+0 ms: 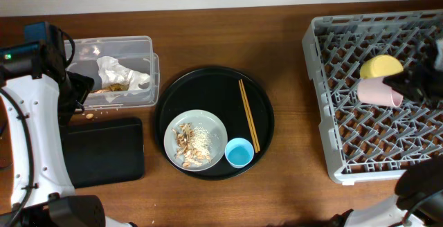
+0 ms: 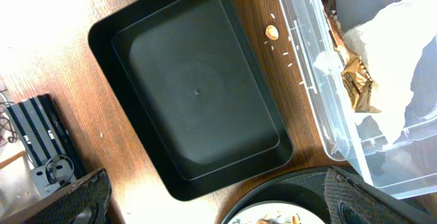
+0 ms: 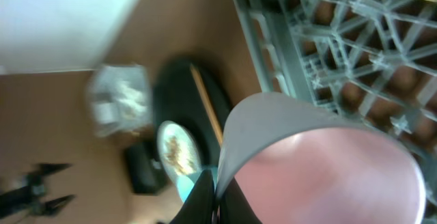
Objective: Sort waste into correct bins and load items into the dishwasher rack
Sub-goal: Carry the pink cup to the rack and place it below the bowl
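The light-grey dishwasher rack (image 1: 325, 102) stands at the right with the yellow bowl (image 1: 381, 66) in it. My right gripper (image 1: 401, 83) is shut on the rim of the pink cup (image 1: 377, 93), which lies on its side over the rack. The right wrist view shows the cup (image 3: 334, 176) pinched between the fingers (image 3: 218, 200). My left gripper (image 2: 218, 214) is open and empty above the flat black tray (image 2: 198, 94), beside the clear tub (image 2: 311, 80). The tub holds the white wrapper (image 1: 121, 71) and tan scraps. The grey plate (image 1: 211, 124) carries scraps (image 1: 185, 144), next to the blue cup (image 1: 239, 152).
The plate, the blue cup and wooden chopsticks (image 1: 249, 115) lie on a big round black tray (image 1: 208, 85) in the middle. A few crumbs (image 2: 272, 32) lie on the wooden table between the tub and the flat black tray.
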